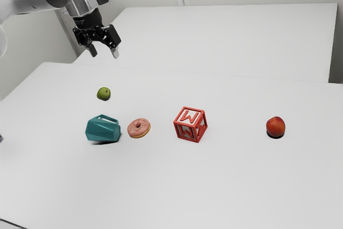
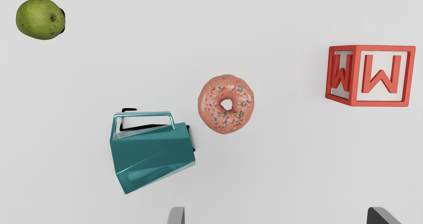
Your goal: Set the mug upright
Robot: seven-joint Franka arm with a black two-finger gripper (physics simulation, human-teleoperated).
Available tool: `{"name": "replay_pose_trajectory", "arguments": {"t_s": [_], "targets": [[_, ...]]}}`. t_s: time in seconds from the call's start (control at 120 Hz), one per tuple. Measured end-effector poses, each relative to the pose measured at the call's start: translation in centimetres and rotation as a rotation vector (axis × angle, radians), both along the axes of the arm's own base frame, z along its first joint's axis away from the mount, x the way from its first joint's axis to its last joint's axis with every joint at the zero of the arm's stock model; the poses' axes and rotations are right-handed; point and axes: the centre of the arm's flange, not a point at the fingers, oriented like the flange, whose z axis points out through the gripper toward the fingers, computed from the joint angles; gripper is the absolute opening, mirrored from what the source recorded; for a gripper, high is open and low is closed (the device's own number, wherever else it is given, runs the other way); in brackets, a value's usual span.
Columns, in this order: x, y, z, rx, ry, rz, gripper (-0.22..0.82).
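My gripper (image 1: 104, 54) hangs high above the table at the exterior view's upper left, well away from the mug, and stands open with nothing held. In the wrist view the two fingertips of the gripper (image 2: 276, 214) are wide apart. The teal faceted mug (image 1: 103, 130) lies on its side on the table, at the exterior view's left. Its handle points toward the green fruit's side, and in the wrist view the mug (image 2: 153, 148) shows its side wall and the whole handle loop. The inside of the mug is hidden.
A pink sprinkled donut (image 1: 139, 127) lies close beside the mug, apart from it. The green fruit (image 1: 104, 94) sits on the handle side. A red-and-white letter block (image 1: 190, 124) stands beyond the donut, and a red fruit (image 1: 275, 126) farther to the exterior view's right. All rest on a white table (image 1: 161, 186).
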Motion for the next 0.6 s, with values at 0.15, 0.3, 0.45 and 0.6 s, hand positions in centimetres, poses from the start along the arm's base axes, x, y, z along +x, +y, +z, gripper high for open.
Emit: {"name": "replay_pose_trajectory", "arguments": {"t_s": [0.15,0.3,0.45,0.6], "targets": [[-0.1,0.0,0.0,-0.001,0.001,-0.002,0.6],[-0.8,0.0,0.1,-0.005,0.003,-0.004,0.6],[-4.3,0.1,2.0,-0.097,-0.01,0.008,0.6],[-6.9,4.4,0.1,-0.273,0.052,0.065,0.6]]}}
